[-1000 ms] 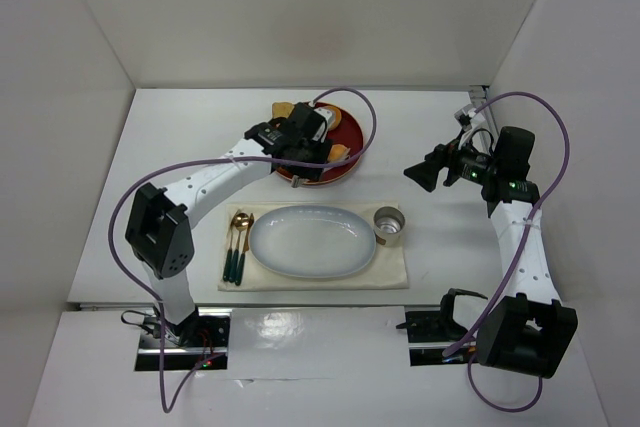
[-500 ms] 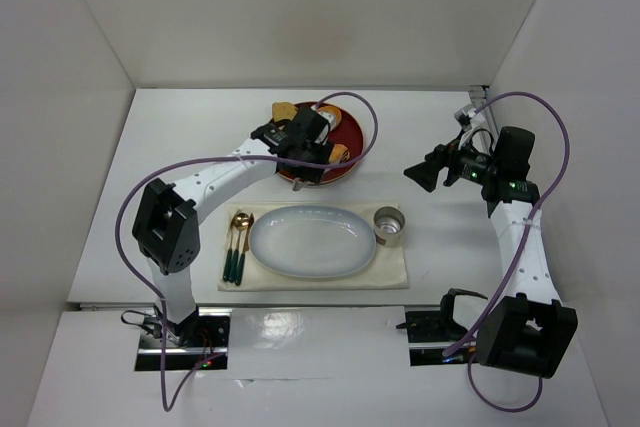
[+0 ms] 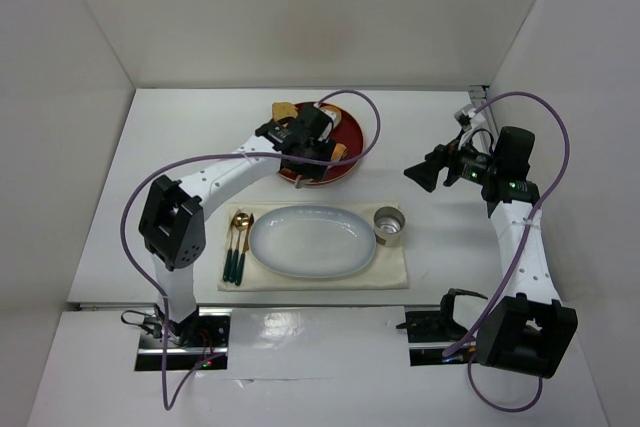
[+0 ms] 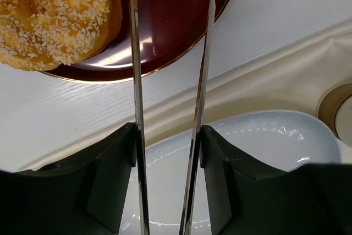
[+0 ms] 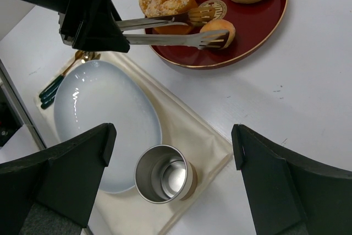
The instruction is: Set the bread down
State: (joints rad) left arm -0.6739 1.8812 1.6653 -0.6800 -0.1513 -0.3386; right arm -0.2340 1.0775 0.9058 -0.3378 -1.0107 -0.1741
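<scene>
Clasping one tongs (image 5: 165, 31) at one bread (image 5: 221, 27), left claw (image 4: 168, 136); right claw (image 5: 171, 136) spread, empty

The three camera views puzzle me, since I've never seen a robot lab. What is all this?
Two robot arms stand at a table. One picture looks down from above; the others come from cameras on each wrist. The left gripper holds metal tongs whose tips reach the bread, a small bun on the red tray; whether it is pinched, I cannot tell. The right gripper hangs open, empty. Nearer lie a white plate and a metal cup on a cloth mat.
</scene>
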